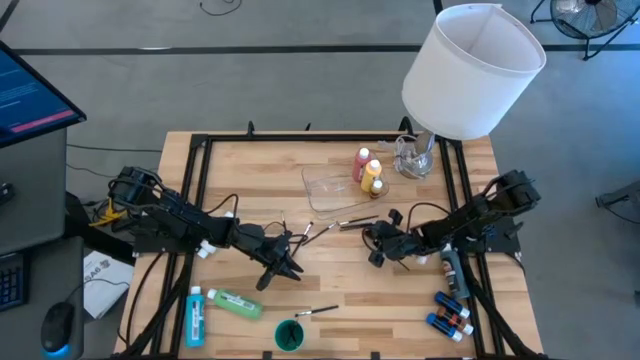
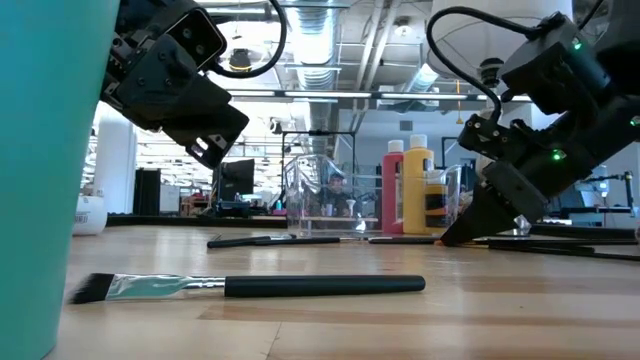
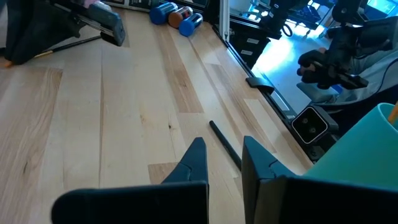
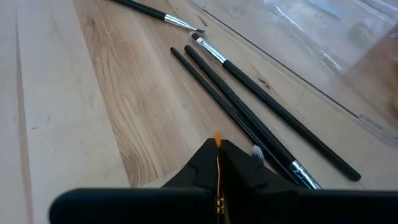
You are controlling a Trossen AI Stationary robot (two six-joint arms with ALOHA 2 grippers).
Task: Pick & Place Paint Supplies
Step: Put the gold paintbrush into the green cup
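Several thin dark-handled brushes (image 4: 249, 118) lie side by side on the wood near the table's middle (image 1: 345, 222). My right gripper (image 4: 217, 148) is shut, its tips down at the table (image 2: 452, 235) right beside those handles. My left gripper (image 3: 224, 158) hovers left of centre (image 1: 285, 268), its fingers a little apart with nothing between them. A flat brush (image 2: 260, 287) lies past it toward the near edge (image 3: 224, 146). A red bottle (image 1: 361, 163) and a yellow bottle (image 1: 373, 180) stand at the clear tray's right end. My right gripper comes slanting down from the table's right side, its shut fingertips (image 4: 205, 158) low at the wood next to the brush handles (image 4: 267, 149). A thin orange sliver (image 4: 217, 138) shows in the seam between the fingers. Whether they hold or touch a brush I cannot tell.
A clear tray (image 1: 335, 188) sits at the back centre and a big white lampshade (image 1: 470, 70) at the back right. A green bottle (image 1: 236, 303) and a blue bottle (image 1: 195, 315) lie near left. A teal cup (image 1: 289, 335) stands at the near edge, tiny bottles (image 1: 450, 312) near right.
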